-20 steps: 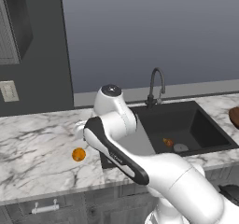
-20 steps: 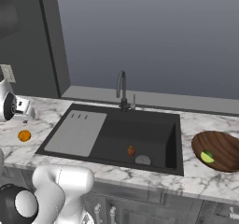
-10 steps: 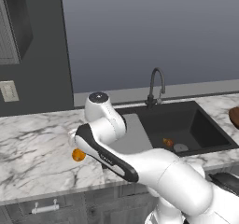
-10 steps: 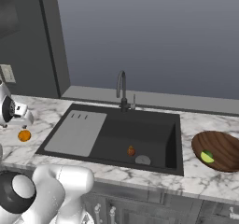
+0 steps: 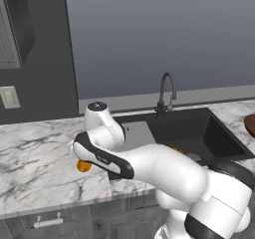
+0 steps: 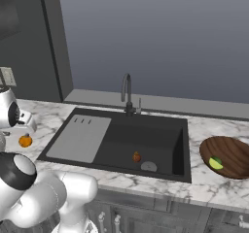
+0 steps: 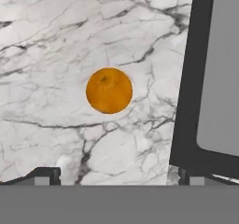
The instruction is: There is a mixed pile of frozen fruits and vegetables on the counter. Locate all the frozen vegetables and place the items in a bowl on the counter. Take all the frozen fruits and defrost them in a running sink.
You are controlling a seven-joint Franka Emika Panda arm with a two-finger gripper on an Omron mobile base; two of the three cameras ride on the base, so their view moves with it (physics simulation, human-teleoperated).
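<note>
Hovering wide open over the orange ball [image 7: 109,90] on the bench [image 7: 56,41], the hand [image 7: 116,174] must next descend and grip it for the sink [image 6: 146,140].

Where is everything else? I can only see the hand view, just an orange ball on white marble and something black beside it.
Observer: The black thing is the rim of the sink. In the right base view a brown fruit already lies on its floor.
Child: Is there a bowl anywhere?
Observer: Yes, a dark reddish-brown bowl sits on the counter on the far side of the sink from your orange ball.
Child: Is anything in it?
Observer: A pale yellow-green bit lies inside; I cannot tell whether a second item is there.
Child: Is the water on?
Observer: I see the tap arching over the basin, but no stream shows.
</note>
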